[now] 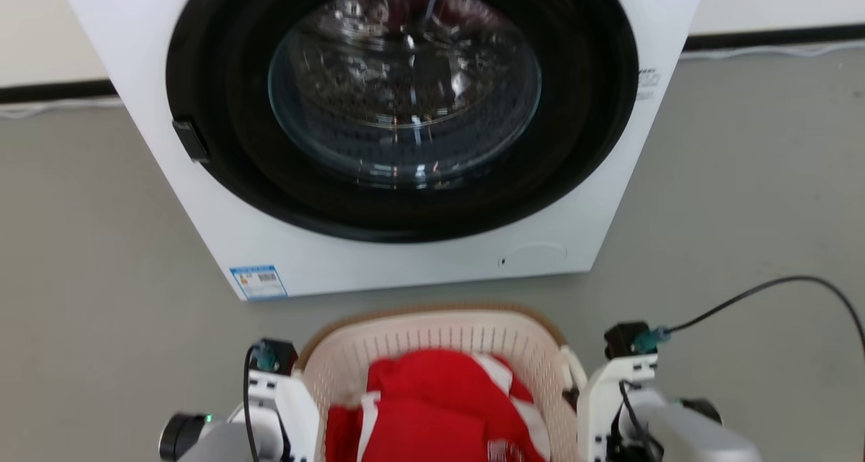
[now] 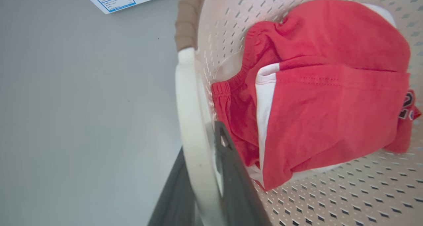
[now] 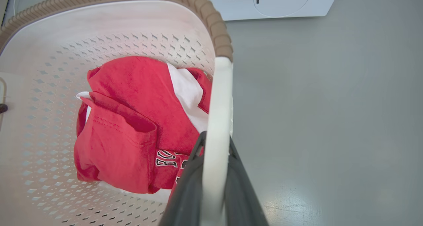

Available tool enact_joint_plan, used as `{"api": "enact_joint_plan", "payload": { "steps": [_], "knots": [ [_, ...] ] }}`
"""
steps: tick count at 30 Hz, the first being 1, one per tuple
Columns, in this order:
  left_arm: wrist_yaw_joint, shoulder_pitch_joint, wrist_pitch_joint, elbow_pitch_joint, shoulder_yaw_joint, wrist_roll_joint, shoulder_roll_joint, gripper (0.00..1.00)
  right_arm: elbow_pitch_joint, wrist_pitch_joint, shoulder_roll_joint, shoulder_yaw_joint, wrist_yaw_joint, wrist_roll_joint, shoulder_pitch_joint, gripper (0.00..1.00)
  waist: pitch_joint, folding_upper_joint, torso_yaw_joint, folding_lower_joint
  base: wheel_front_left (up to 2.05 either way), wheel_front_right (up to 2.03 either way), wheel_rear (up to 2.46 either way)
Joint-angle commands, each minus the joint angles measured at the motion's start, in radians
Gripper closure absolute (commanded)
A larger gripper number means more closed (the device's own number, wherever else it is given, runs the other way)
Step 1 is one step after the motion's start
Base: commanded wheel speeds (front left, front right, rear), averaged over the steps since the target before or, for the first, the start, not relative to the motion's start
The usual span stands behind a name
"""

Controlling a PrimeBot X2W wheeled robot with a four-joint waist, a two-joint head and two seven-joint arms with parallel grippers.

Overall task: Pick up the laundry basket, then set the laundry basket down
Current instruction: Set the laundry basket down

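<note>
The left hand (image 2: 201, 138) is closed on the left handle (image 2: 186, 103) of the basket (image 1: 419, 337), with one dark finger on each side of the white bar. The right hand (image 3: 216, 140) clamps the right handle (image 3: 219, 97) in the same way. The basket sits between the two wrists, directly in front of the robot, and holds red clothes (image 1: 439, 394) with white trim. Whether its base rests on the floor (image 1: 101, 246) cannot be told. Beyond it, near but apart, stands the washer (image 1: 338, 259) with its door shut. Judged from this, the two-handed grasp is complete and the carry phase is in hand. The next move calls for both arms to travel together and level, so the basket neither tilts nor slips, and for a set-down clear of the washer.
</note>
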Motion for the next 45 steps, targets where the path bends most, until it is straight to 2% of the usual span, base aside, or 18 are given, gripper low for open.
{"api": "enact_joint_plan", "payload": {
  "steps": [1,18,45],
  "knots": [
    [0.009,-0.069,-0.023,-0.009,0.01,0.008,0.012,1.0,-0.019,-0.044,0.0,0.01,0.007,-0.015,-0.056,1.0,0.042,0.0,0.003,0.0,0.0,0.0,0.0],
    [0.056,-0.219,-0.169,0.005,0.007,0.026,0.007,1.0,-0.006,-0.211,-0.012,0.056,0.007,-0.055,-0.198,1.0,0.326,0.0,0.004,0.0,0.0,0.0,0.0],
    [0.077,-0.407,-0.329,0.018,0.009,0.03,0.003,1.0,0.04,-0.319,-0.046,0.095,0.007,-0.086,-0.393,1.0,0.633,0.0,0.0,0.0,0.0,0.0,0.0]
  ]
}}
